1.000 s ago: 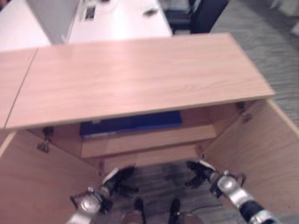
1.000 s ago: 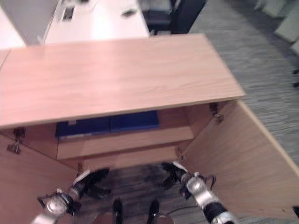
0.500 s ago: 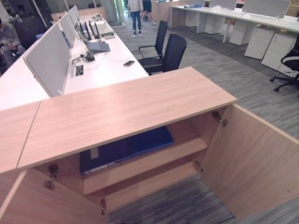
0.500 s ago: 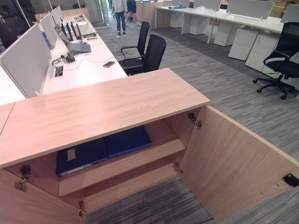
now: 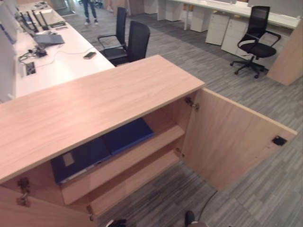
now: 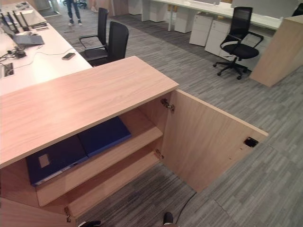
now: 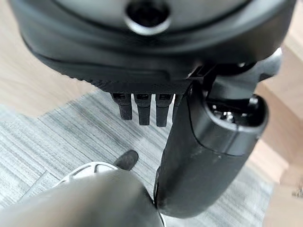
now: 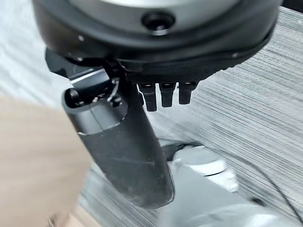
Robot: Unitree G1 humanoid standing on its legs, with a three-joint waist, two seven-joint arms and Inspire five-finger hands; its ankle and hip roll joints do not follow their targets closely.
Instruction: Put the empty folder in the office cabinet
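Office cabinet (image 5: 94,101) stands with both doors swung wide – right door (image 5: 232,137) angled out over the grey carpet (image 6: 246,189), so the shelves are fully reachable from the front. 2 dark blue folders lie flat and side by side on the upper shelf (image 6: 142,137), under the cabinet top: the left folder (image 6: 54,158) carries a pale label patch, the right folder (image 6: 104,135) sits just beside it, edges touching or nearly so. I can't tell which of the 2 is the empty one. Both lie well inside the shelf, not overhanging, so the task looks done or nearly done; the doors are not yet closed.

Left hand (image 7: 142,106) in its wrist view: fingers hang straight down and relaxed over the carpet, thumb alongside, nothing held. Right hand (image 8: 163,97) in its wrist view – same, fingers straight and loose, empty. Both hands hang low and away from the shelf, the right one probably on its way to close the right door.

Behind the cabinet: a white desk (image 5: 61,54) with laptops and a phone, 2 black chairs (image 5: 130,40), another chair (image 5: 255,38) further off.
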